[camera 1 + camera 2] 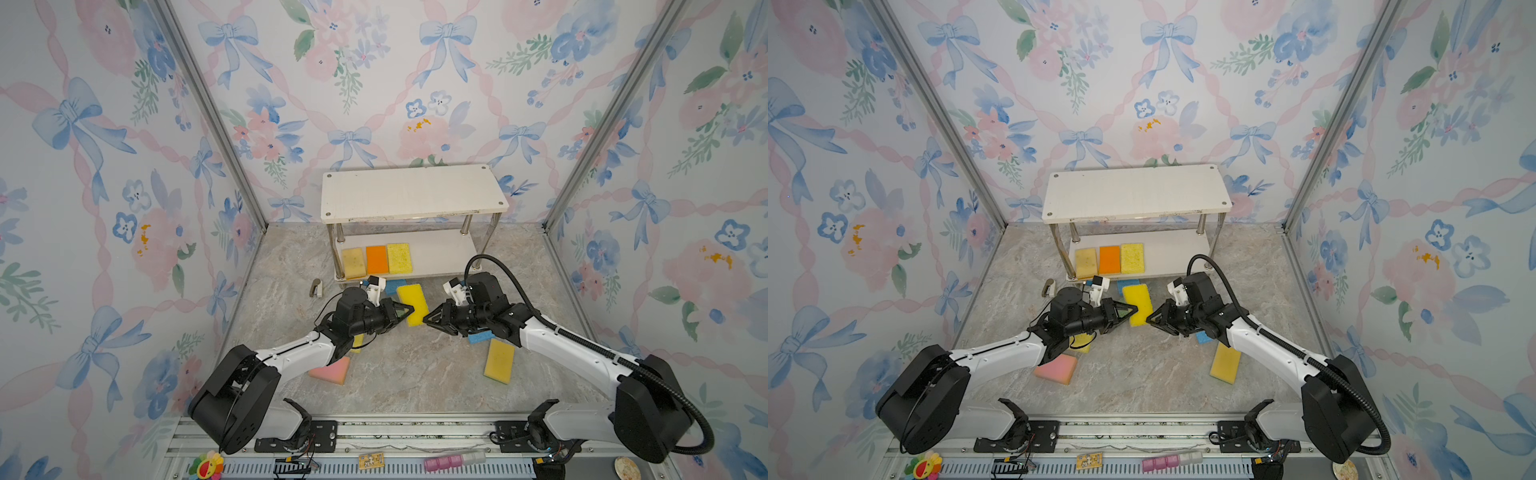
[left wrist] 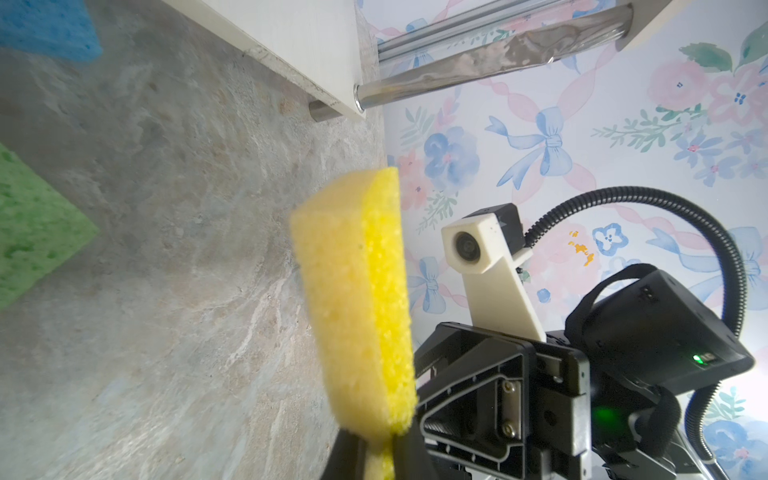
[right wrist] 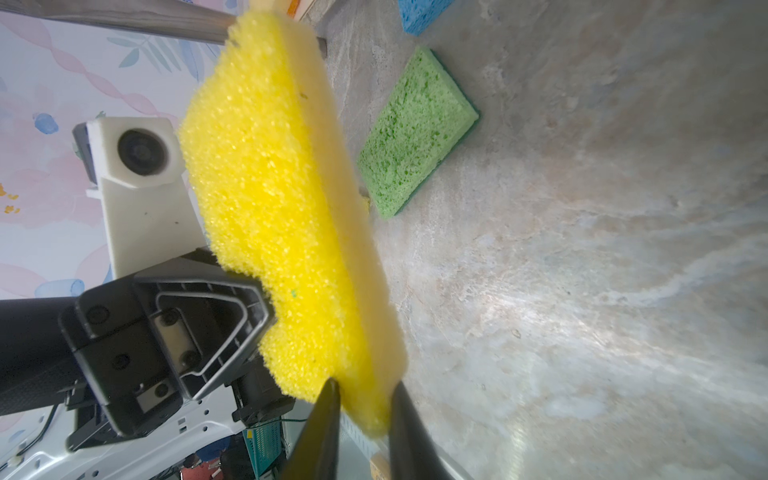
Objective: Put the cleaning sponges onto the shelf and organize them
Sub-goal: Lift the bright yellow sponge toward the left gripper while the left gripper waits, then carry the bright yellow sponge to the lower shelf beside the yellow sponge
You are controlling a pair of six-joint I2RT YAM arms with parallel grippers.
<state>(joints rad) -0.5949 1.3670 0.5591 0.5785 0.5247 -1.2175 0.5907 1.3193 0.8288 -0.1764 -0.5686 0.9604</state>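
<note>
Yellow sponge [image 3: 286,216], flat porous rectangle, coarse face

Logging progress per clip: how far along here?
Done: tan sponge, orange sponge and pale yellow sponge lie on the shelf, lower board. In hand: bright yellow sponge, pinched by left gripper and right gripper. Left on the floor: pink sponge, green sponge, two blue sponges, second tan sponge, possibly more.

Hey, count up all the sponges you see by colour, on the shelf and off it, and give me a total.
Yellow or tan sponges: 5
Orange sponge: 1
Blue sponges: 2
Pink sponge: 1
Green sponge: 1
Total: 10
</note>
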